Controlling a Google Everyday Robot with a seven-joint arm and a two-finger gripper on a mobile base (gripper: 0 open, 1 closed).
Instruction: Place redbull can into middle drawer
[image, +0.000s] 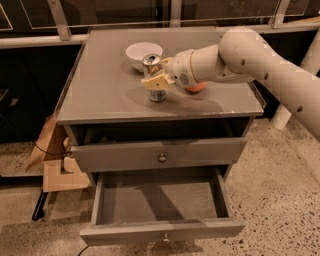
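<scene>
The redbull can (157, 93) stands upright on the grey cabinet top (105, 85), just in front of the white bowl. My gripper (155, 80) reaches in from the right and its pale fingers (151, 81) are closed around the can's upper half. The can's base looks to be resting on the top. The middle drawer (160, 231) is pulled wide open below, and its inside is bare. The grey knobbed drawer above it (161, 157) is almost closed.
A white bowl (144, 51) sits behind the can. An orange (195, 88) lies partly hidden under my arm. Cardboard (55, 167) leans on the floor at the cabinet's left. A window rail runs behind the cabinet.
</scene>
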